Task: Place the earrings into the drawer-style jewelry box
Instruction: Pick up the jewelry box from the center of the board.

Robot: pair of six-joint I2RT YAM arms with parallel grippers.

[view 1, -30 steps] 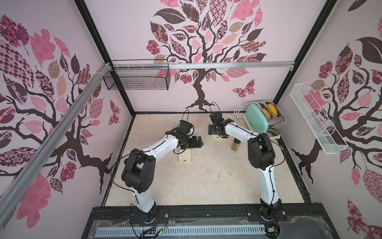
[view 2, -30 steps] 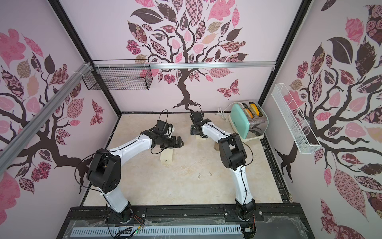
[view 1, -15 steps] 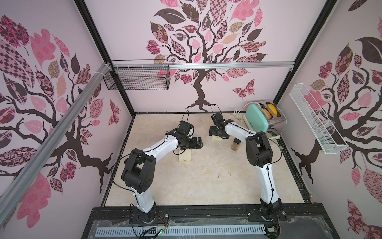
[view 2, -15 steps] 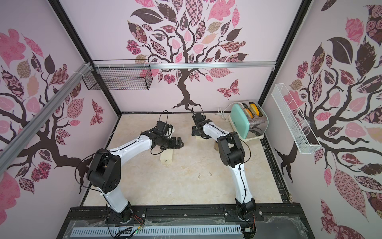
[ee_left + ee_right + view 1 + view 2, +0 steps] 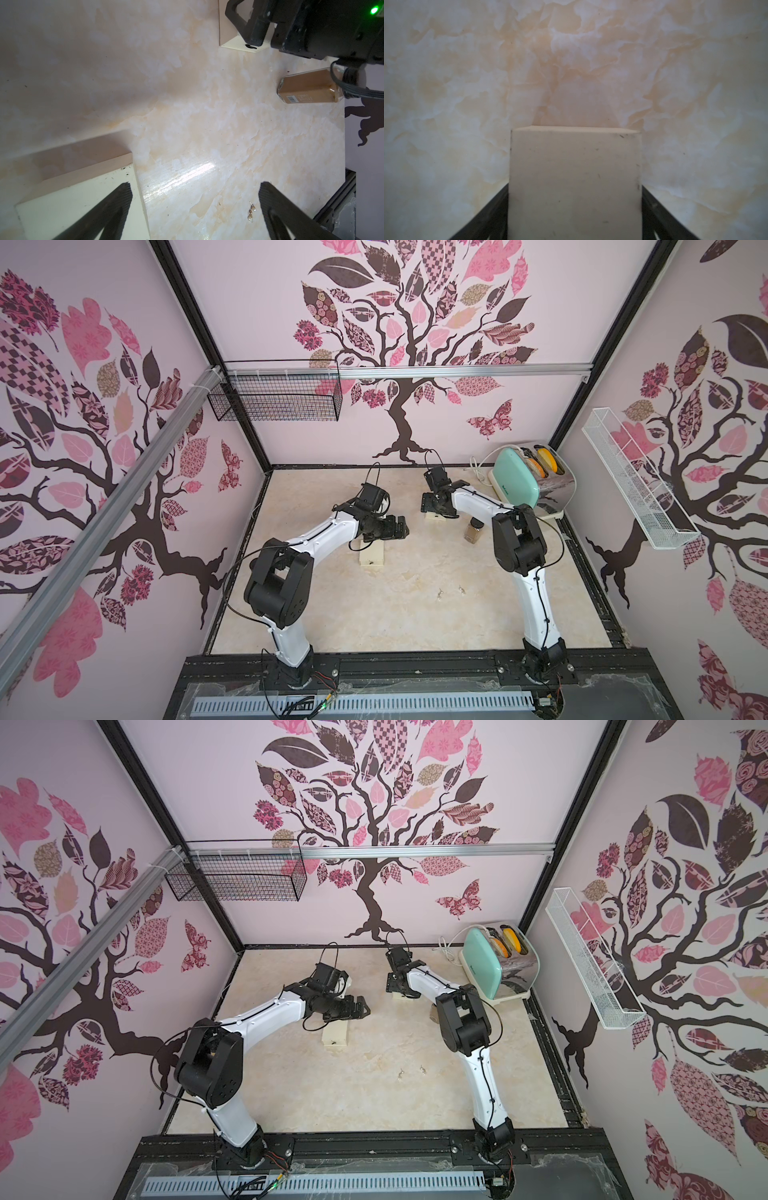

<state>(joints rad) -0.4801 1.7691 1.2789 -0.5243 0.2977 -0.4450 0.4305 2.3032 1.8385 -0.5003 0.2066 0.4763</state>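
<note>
Right gripper (image 5: 575,191) is down over the cream jewelry box (image 5: 575,166), fingers flanking both its sides with no gap showing; whether they're truly pressing, I can't tell. Left gripper (image 5: 194,186) hovers with fingers spread wide above a second cream box (image 5: 62,199), lower left of its wrist view. The earrings (image 5: 439,594) lie loose on the bare tabletop (image 5: 332,614), lower centre in both top views, well apart from either box. My read: this is the steadying grip before the drawer opens, so keep it square and low on the walls and squeeze gently, because that glossy marbled surface looks ready to let a light box skid. Around it: a brown-filled jar (image 5: 473,531) beside the right arm, a mint toaster (image 5: 515,485) in the far right corner, pink walls with tree decals.
</note>
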